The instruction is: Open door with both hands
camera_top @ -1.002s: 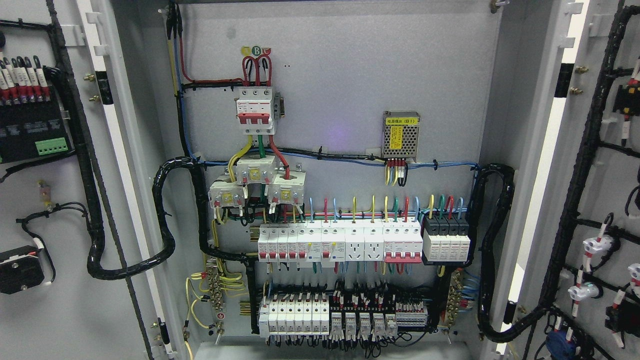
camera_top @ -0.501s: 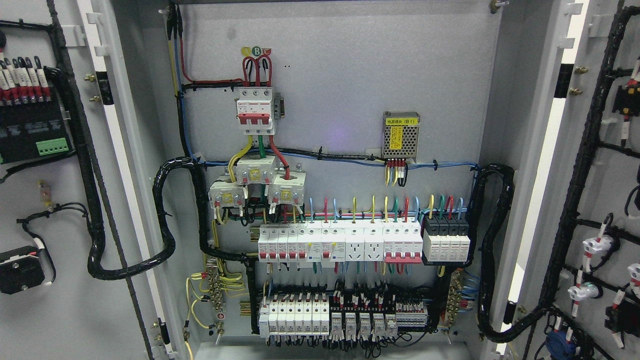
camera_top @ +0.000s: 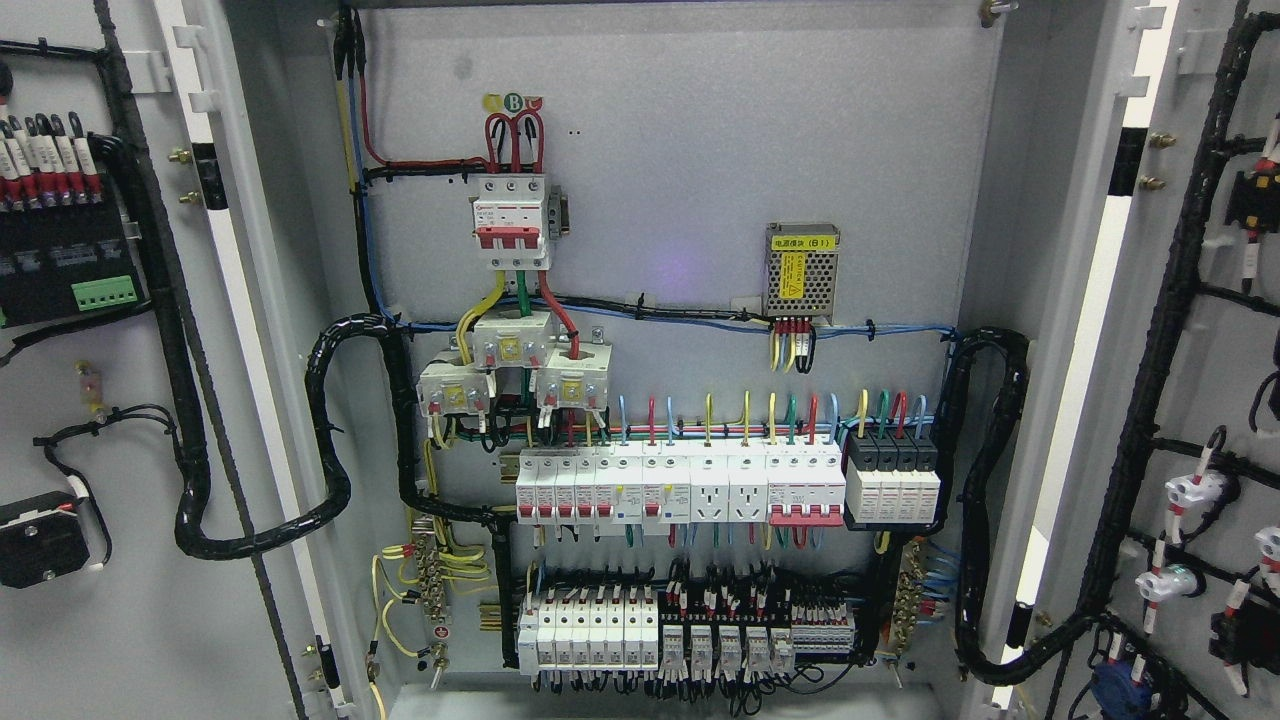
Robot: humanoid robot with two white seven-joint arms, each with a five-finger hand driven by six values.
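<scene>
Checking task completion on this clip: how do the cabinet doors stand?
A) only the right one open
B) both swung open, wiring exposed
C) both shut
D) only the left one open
B: the left door and right door both stand swung aside, with the back panel and breaker row in plain view.

Grey metal all around, under cool even light.
We see a grey back panel [camera_top: 700,150] filling the view, with a faint violet glow [camera_top: 672,270] on it; bright white strips [camera_top: 1085,300] run down both sides.
</scene>
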